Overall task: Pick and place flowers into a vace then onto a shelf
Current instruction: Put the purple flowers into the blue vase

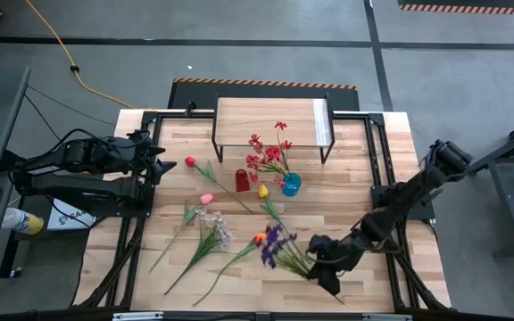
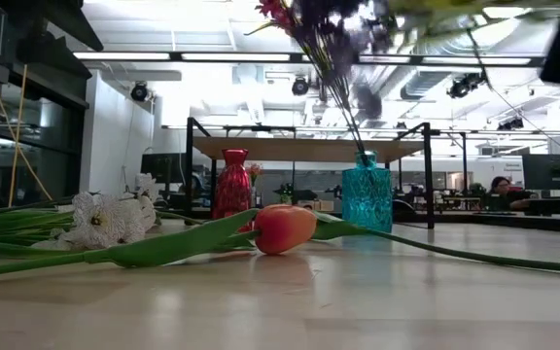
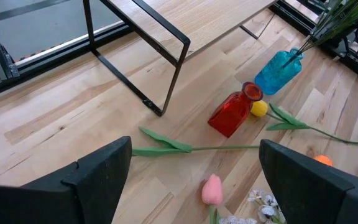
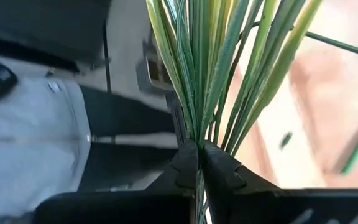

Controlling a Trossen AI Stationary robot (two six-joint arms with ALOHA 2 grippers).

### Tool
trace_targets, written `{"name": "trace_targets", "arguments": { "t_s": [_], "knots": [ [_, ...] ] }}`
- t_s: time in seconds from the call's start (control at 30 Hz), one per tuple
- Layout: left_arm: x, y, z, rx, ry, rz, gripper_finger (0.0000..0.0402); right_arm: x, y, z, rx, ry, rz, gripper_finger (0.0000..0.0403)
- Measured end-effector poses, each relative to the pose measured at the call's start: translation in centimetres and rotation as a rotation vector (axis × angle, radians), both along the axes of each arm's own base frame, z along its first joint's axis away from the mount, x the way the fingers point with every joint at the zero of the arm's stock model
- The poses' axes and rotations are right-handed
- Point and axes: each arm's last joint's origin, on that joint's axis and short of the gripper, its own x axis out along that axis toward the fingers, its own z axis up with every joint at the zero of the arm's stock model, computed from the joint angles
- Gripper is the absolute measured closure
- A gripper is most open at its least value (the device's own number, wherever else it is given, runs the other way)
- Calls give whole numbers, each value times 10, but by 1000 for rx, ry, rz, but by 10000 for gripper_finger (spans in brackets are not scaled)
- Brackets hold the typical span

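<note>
My right gripper [image 1: 315,266] is shut on a purple blossom spray [image 1: 273,245] near the table's front, right of the middle. A blue vase [image 1: 291,185] in front of the shelf [image 1: 270,122] holds a red spray [image 1: 266,153]. A red vase [image 1: 242,181] stands beside it. Flat on the table lie a red tulip [image 1: 190,161], a pink tulip [image 1: 207,199], a yellow tulip [image 1: 263,191], an orange tulip [image 2: 285,228] and a white spray [image 1: 217,227]. My left gripper [image 3: 196,149] waits open above the table's left side. My right gripper pinches the purple spray's bundle of green stems [image 4: 199,134] between its two fingers [image 4: 185,165]. It comes slanting down from the table's right. The stems run on ahead of the fingers, with the blossoms toward the table's left. The low view shows the blurred blooms [image 2: 363,97] high above the tabletop.
Black frame rails [image 1: 377,160] run along both sides of the table. The shelf's thin black legs [image 3: 173,81] stand just behind the vases. Bare planks [image 1: 355,152] lie to the right of the blue vase.
</note>
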Motion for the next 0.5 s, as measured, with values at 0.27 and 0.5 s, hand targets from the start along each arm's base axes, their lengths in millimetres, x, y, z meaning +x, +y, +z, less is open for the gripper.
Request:
{"name": "trace_targets", "arguments": {
  "t_s": [0.27,0.5],
  "knots": [
    [0,0,0,-3,-1,2,16,-32,-19,34,-39,-14,-50,401],
    [0,0,0,-3,-2,2,16,-74,-32,47,-106,55,-140,401]
  ]
}}
